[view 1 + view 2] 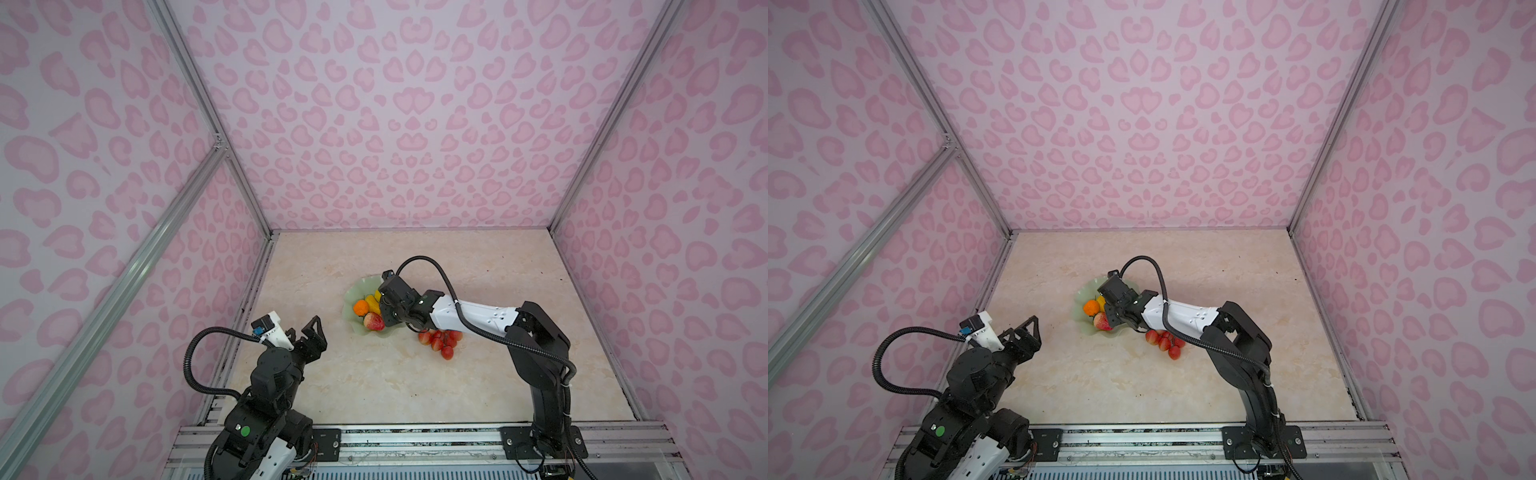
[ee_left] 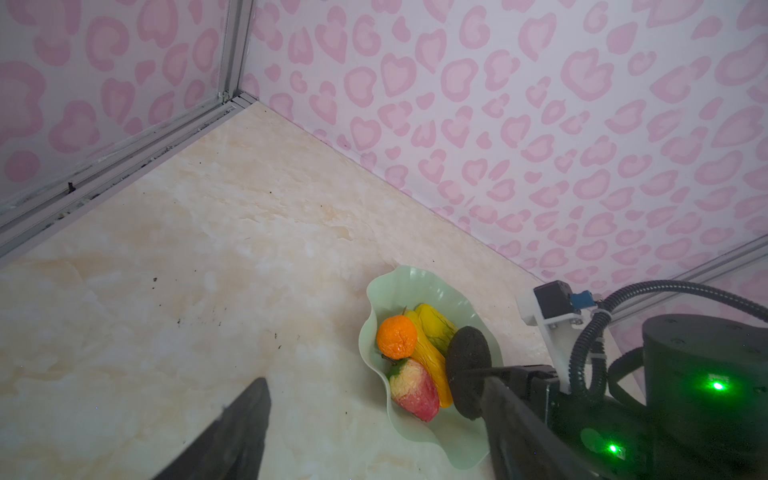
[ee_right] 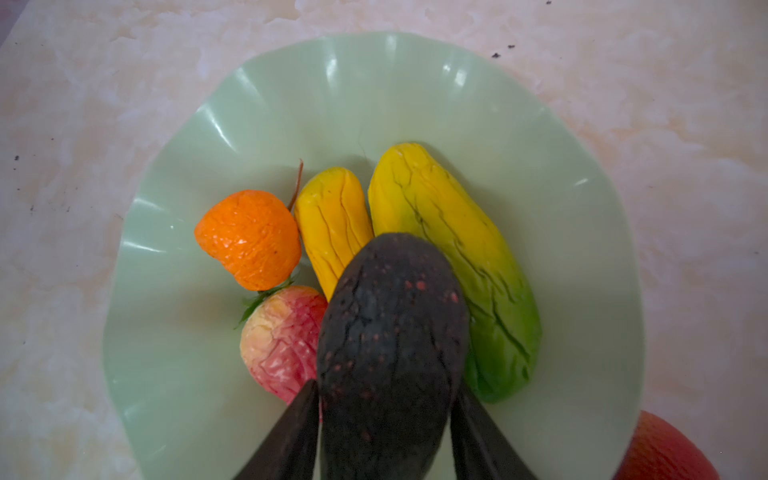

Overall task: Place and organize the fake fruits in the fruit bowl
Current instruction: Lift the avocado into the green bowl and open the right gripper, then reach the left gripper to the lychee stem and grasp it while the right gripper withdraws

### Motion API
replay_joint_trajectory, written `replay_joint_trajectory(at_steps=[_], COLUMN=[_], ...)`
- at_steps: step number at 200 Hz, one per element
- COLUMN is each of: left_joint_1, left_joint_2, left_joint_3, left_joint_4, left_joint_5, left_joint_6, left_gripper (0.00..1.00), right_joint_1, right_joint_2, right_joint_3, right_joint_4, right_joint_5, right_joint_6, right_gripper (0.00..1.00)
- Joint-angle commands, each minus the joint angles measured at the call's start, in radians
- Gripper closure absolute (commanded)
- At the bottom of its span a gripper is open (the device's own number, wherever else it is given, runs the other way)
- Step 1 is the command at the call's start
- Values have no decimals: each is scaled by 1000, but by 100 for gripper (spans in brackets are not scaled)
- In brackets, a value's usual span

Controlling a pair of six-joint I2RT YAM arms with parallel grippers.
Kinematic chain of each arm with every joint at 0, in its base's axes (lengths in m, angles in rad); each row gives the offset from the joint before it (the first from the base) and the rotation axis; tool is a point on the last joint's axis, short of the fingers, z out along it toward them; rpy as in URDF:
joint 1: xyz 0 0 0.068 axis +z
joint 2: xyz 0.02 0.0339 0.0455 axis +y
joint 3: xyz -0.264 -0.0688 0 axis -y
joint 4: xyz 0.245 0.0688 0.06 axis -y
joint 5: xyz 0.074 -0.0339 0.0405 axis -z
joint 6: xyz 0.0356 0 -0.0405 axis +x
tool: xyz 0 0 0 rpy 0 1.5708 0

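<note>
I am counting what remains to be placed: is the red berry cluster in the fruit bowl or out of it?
Out. The red berry cluster lies on the table, just beside the fruit bowl's rim.

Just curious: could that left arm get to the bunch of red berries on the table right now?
Probably not easily: the red berry cluster lies beyond the fruit bowl, partly under the right arm, far from the left hand.

berry cluster (image 3: 669, 451) edge-cropped (pic corner)
</note>
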Motion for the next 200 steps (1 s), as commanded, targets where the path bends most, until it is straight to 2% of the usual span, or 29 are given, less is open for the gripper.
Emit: replay_joint_trajectory(at_steps=[1, 29, 54, 82, 106, 122, 159, 200], left_joint_1=[1, 1, 0, 0, -10, -70, -267, -368], left_joint_2=[28, 98, 194, 368, 581, 710, 1057, 1417], left_joint_3=[22, 58, 112, 210, 330, 417, 674, 947], left_joint_4=[28, 69, 111, 169, 203, 220, 168, 115], left_joint_5=[23, 75, 145, 306, 467, 504, 432, 467], left_joint_6=[22, 57, 109, 191, 247, 294, 430, 493], left_gripper=[19, 19, 22, 26, 33, 35, 38, 42], right_joint_1=[-3, -25, -71, -137, -195, -253, -427, -553], right_joint_2=[-48, -171, -323, -534, -718, -830, -1042, -1224], right_joint_3=[-28, -100, -225, -409, -567, -662, -810, -877], right_joint_4=[29, 50, 88, 122, 143, 155, 141, 72], right_joint_5=[16, 29, 33, 71, 143, 152, 36, 13], right_joint_6=[4, 6, 20, 34, 35, 37, 68, 71], right_gripper=[39, 32, 27, 22, 15, 10, 4, 3])
